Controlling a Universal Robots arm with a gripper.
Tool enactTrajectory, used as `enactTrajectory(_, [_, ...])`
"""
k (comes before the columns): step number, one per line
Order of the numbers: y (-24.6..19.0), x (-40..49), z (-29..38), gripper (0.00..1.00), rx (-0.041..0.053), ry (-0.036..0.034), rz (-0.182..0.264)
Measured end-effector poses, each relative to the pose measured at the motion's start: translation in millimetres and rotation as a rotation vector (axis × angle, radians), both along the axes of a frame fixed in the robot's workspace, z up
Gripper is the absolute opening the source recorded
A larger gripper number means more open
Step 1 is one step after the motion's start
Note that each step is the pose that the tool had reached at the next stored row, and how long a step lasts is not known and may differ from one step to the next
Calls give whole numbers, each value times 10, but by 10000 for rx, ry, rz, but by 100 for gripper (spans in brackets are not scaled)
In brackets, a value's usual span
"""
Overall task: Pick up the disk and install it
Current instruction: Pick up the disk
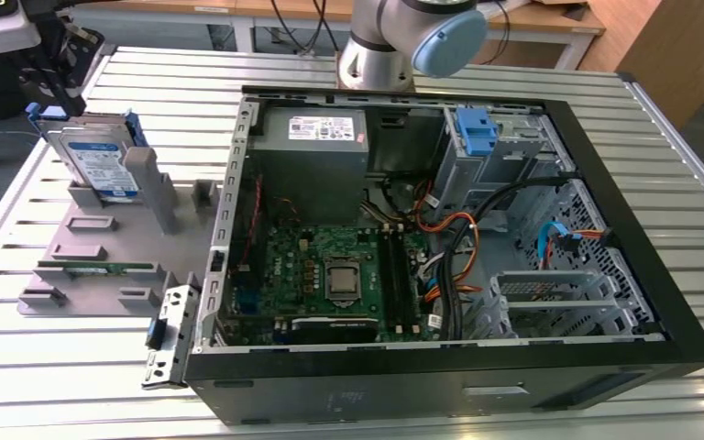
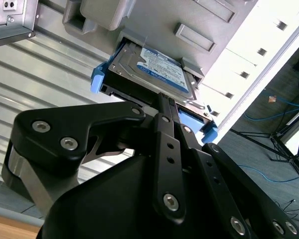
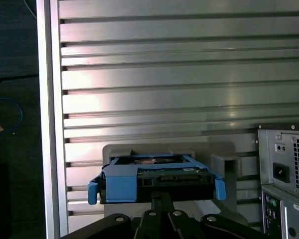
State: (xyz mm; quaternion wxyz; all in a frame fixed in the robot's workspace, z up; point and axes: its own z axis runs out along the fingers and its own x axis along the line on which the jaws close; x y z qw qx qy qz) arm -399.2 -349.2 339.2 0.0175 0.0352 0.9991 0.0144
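The disk (image 1: 95, 160), a silver drive with a white-and-blue label in a blue carrier frame, stands on edge in a grey holder (image 1: 107, 247) at the exterior view's left. My gripper (image 1: 65, 105) comes down on its upper end. In both wrist views the two black fingers are drawn together at the middle of the carrier's end: gripper (image 2: 164, 102) against the disk (image 2: 154, 67), and gripper (image 3: 162, 195) on the blue frame of the disk (image 3: 154, 174). The disk still sits in its slot.
An open computer case (image 1: 450, 362) lies to the exterior view's right of the holder, with the motherboard (image 1: 334, 275), a grey power-supply box (image 1: 315, 137) and a drive cage holding a blue bracket (image 1: 477, 133). The slatted metal table (image 1: 83, 367) ends just left of the holder. The case's rear (image 3: 284, 169) is close by.
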Motion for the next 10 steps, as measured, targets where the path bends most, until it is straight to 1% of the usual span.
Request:
enactTrajectory(4, [0, 0, 0, 11, 0, 0, 29])
enactTrajectory(10, [0, 0, 0, 11, 0, 0, 244])
